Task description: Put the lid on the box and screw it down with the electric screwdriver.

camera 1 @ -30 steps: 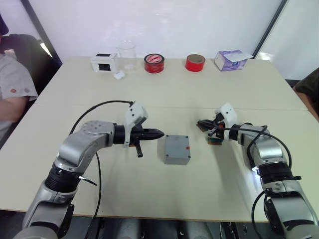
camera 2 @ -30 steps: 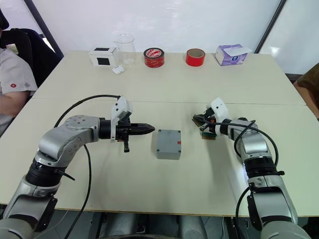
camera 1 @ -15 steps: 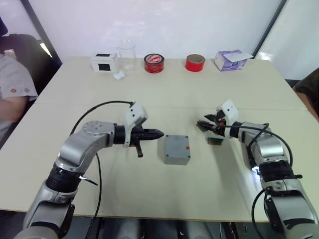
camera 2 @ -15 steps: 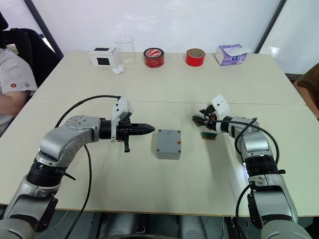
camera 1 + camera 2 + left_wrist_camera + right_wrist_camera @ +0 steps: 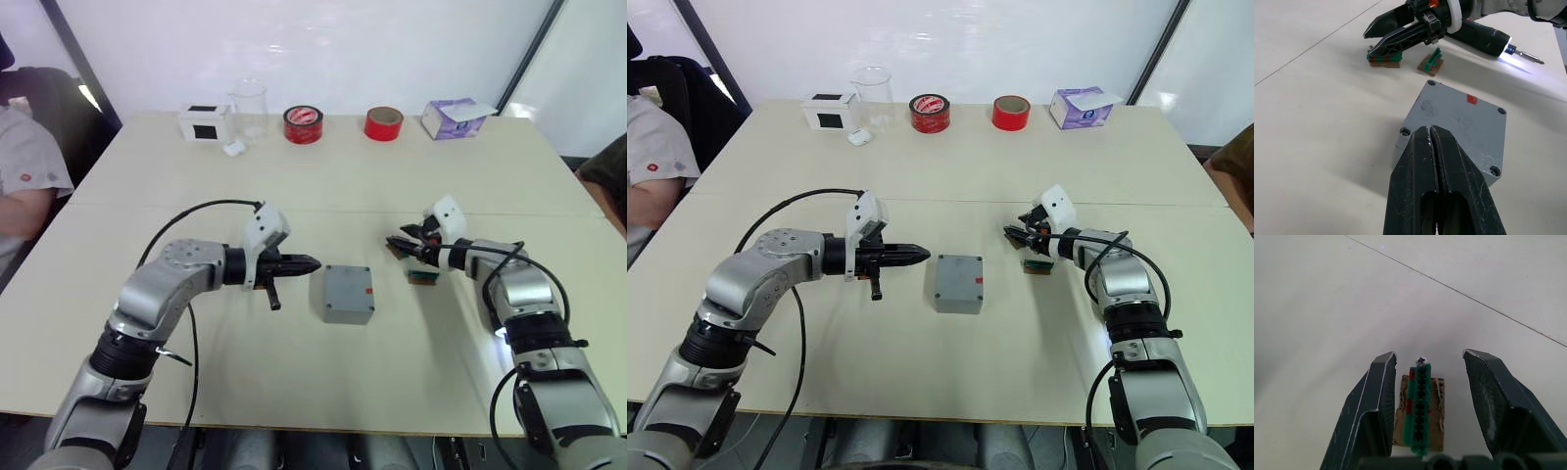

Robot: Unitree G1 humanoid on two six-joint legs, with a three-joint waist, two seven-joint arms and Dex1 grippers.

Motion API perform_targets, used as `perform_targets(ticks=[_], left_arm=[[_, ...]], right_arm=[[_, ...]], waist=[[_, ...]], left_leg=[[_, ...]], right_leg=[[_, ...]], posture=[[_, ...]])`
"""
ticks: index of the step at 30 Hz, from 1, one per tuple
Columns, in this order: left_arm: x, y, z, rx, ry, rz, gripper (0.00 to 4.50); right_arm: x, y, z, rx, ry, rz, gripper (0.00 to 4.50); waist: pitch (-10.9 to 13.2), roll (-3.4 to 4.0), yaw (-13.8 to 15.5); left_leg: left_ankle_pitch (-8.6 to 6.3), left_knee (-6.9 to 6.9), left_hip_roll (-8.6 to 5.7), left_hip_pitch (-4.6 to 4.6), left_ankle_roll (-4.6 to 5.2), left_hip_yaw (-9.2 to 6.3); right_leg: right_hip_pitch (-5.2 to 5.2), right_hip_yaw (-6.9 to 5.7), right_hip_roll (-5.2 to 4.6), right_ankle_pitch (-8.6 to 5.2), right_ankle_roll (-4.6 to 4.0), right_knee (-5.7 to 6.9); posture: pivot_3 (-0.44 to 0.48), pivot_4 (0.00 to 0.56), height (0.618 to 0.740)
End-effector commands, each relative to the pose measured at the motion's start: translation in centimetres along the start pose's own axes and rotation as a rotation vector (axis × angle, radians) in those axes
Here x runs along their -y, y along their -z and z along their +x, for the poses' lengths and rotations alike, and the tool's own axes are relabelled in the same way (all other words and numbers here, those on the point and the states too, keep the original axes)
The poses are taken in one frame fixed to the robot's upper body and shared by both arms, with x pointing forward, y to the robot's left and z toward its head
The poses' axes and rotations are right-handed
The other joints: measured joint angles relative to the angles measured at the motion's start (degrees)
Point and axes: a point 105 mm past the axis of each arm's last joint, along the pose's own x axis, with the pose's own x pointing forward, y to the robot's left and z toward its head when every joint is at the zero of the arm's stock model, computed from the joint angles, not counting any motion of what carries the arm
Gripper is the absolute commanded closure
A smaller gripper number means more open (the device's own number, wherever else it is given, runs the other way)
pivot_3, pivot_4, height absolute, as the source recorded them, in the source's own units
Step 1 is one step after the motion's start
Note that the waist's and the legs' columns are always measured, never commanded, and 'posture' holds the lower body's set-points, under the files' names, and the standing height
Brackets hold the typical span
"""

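- Lid [image 5: 343, 291] seated on box [image 5: 1400, 144], flush at all visible edges, red spot facing up; assembly near the middle of the table [image 5: 323, 186], closer to the near edge than the far one. Placement step judged complete.
- Corner holes of lid visible in left wrist view; cannot tell whether screws are seated in them. Fastening judged outstanding.
- Electric screwdriver [image 5: 1488, 41] seen in left wrist view beyond the box, tip light on, lying along the right arm; cannot tell whether resting on the table or carried.
- Left tool [image 5: 306, 262] closed, holding nothing, pointed at the box's left side and just short of it.
- Right tool [image 5: 1425, 396] open wide, empty, straddling a small green strip on a brown backing [image 5: 1419, 411] with a screw head [image 5: 1422, 361] at its far end; fingers clear of the strip on both sides.
- A second green-and-brown piece [image 5: 1431, 59] lying close by on the table.
- Remaining, as judged: collect screws, set them in the corners, drive each with the screwdriver.
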Motion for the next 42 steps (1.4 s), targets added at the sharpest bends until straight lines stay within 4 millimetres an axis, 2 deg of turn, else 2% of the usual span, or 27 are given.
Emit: perform_targets(ticks=[1, 3, 5, 6, 14, 22, 29, 33, 37, 42], left_arm=[[0.2, -0.7, -0.2, 0.024, 0.002, 0.034, 4.50], [0.2, -0.7, -0.2, 0.025, 0.001, 0.034, 4.50], [0.2, -0.7, -0.2, 0.025, 0.001, 0.034, 4.50], [0.2, -0.8, -0.2, 0.025, 0.001, 0.035, 4.50], [0.2, -0.7, -0.2, 0.022, 0.000, 0.033, 4.50], [0.2, -0.6, -0.1, 0.020, 0.004, 0.032, 4.50], [0.1, -0.6, 0.0, 0.025, 0.005, 0.031, 4.50], [0.0, -0.9, -0.1, 0.043, 0.004, 0.019, 4.50], [-0.1, -1.4, -0.6, 0.062, 0.002, 0.004, 4.50], [0.7, -0.6, -1.9, -0.004, 0.049, -0.008, 4.50]], right_arm=[[0.2, -1.5, 0.1, 0.042, 0.003, -0.035, 2.82], [0.1, -1.5, 0.1, 0.041, 0.002, -0.035, 3.48], [0.1, -1.5, 0.2, 0.041, 0.000, -0.034, 4.34], [0.0, -1.5, 0.2, 0.042, -0.004, -0.033, 4.44], [-0.3, -1.5, -0.1, 0.040, -0.028, -0.042, 4.44], [-0.3, -2.3, -0.9, 0.062, -0.050, -0.044, 4.44], [0.0, -3.8, -1.7, 0.110, -0.038, -0.052, 4.44], [-0.4, -5.6, -2.5, 0.167, -0.051, -0.059, 4.44], [-2.7, -7.3, -4.3, 0.227, -0.133, -0.054, 4.44], [-7.4, -6.8, -6.9, 0.199, -0.288, -0.037, 4.44]], waist=[[0.00, 0.00, 0.03], [0.00, 0.00, 0.03], [0.00, 0.00, 0.02], [0.00, 0.00, 0.01], [0.00, 0.00, 0.01], [0.00, 0.00, 0.05], [0.00, 0.00, 0.04], [0.00, 0.01, 0.05], [0.00, 0.01, 0.24], [0.00, 0.00, 0.14]], left_leg=[[0.00, 0.00, 0.00, 0.00, 0.00, 0.00], [0.00, 0.00, 0.00, 0.00, 0.00, 0.00], [0.00, 0.00, 0.00, 0.00, 0.00, 0.00], [0.00, 0.00, 0.00, 0.00, 0.00, 0.00], [0.00, 0.00, 0.00, 0.00, 0.00, 0.00], [0.00, 0.00, 0.01, 0.00, 0.00, 0.00], [0.00, 0.00, 0.01, 0.00, 0.00, 0.00], [0.00, 0.00, 0.01, 0.00, 0.00, 0.00], [0.00, 0.00, 0.02, -0.01, 0.00, -0.02], [-0.01, -0.01, 0.10, -0.02, 0.01, -0.06]], right_leg=[[0.00, 0.00, 0.00, 0.00, 0.00, 0.00], [0.00, 0.00, 0.00, 0.00, 0.00, 0.00], [0.00, 0.00, 0.00, 0.00, 0.00, 0.00], [0.00, 0.00, 0.00, 0.00, 0.00, 0.00], [0.00, 0.00, 0.00, 0.00, 0.00, 0.00], [0.00, 0.00, 0.00, 0.00, 0.00, 0.00], [0.00, 0.00, 0.00, 0.00, 0.00, 0.00], [0.00, 0.00, 0.00, 0.00, 0.00, 0.00], [0.00, -0.01, -0.01, 0.00, 0.00, -0.01], [-0.01, -0.02, -0.02, 0.00, 0.00, -0.01]], posture=[[0.000, 0.150, 0.740], [0.000, 0.150, 0.740], [0.000, 0.150, 0.740], [0.000, 0.150, 0.740], [0.000, 0.150, 0.740], [0.000, 0.150, 0.740], [0.000, 0.150, 0.740], [0.000, 0.150, 0.740], [0.000, 0.150, 0.740], [0.000, 0.150, 0.740]])
